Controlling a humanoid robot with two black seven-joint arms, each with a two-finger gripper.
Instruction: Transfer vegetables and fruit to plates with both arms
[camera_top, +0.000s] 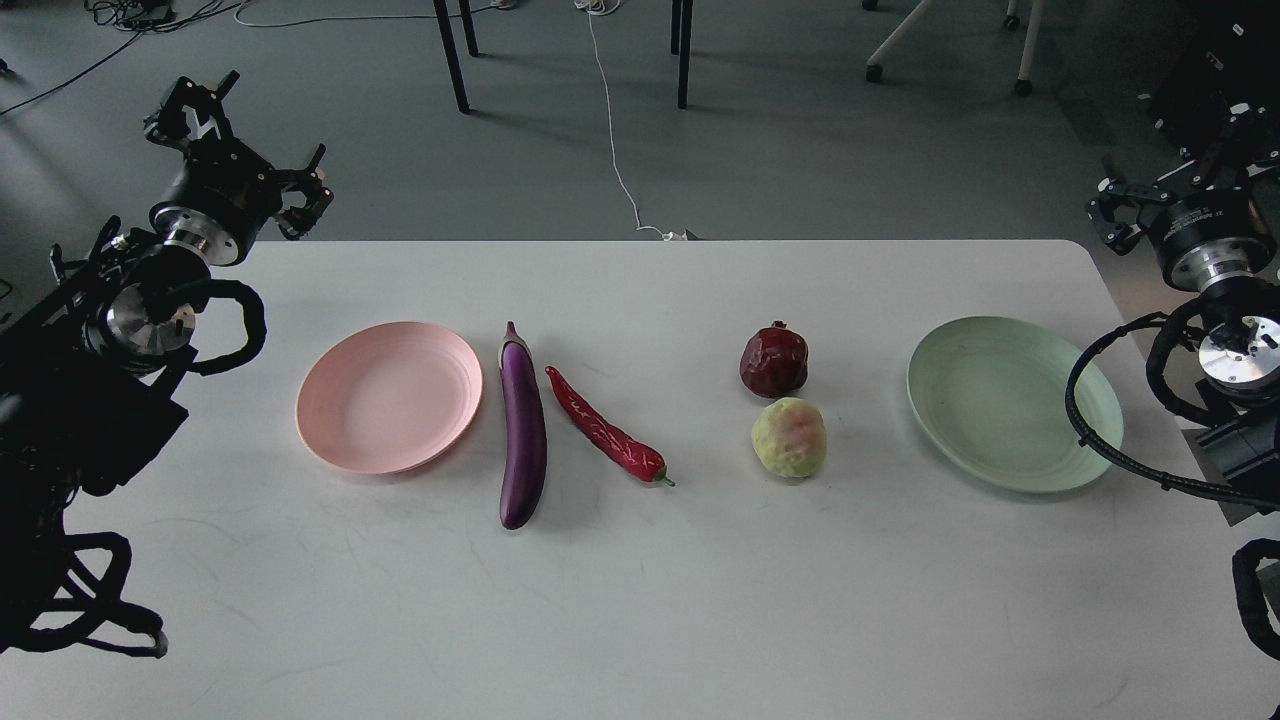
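Both grippers are raised off the table and nothing is held by either: the left gripper (255, 150), in the upper left of the frame, is seen with its clawed black fingers spread wide, while the right gripper (1150, 205), at the upper right edge, is too dark and end-on for its opening to be told. Across the white rectangular table (640, 600) everything is laid out in a row, and the task looks not yet begun. At centre left the round pale pink matte plate (389, 396) is bare, and just beside its right rim the long glossy purple eggplant (523, 440) lies lengthwise, with the slimmer wrinkled red chili pepper (605, 428) slanting close by on its right. Right of centre the dark red pomegranate (773, 359) sits just above the bumpy yellow-green fruit with a pink blush (789, 437), the two nearly touching. Further right the round pale mint green plate (1012, 402) is bare as well. By this layout the vegetables are presumably meant for the left arm and pink plate, the fruit for the right arm and green one, each arm being spared a cross-table reach.
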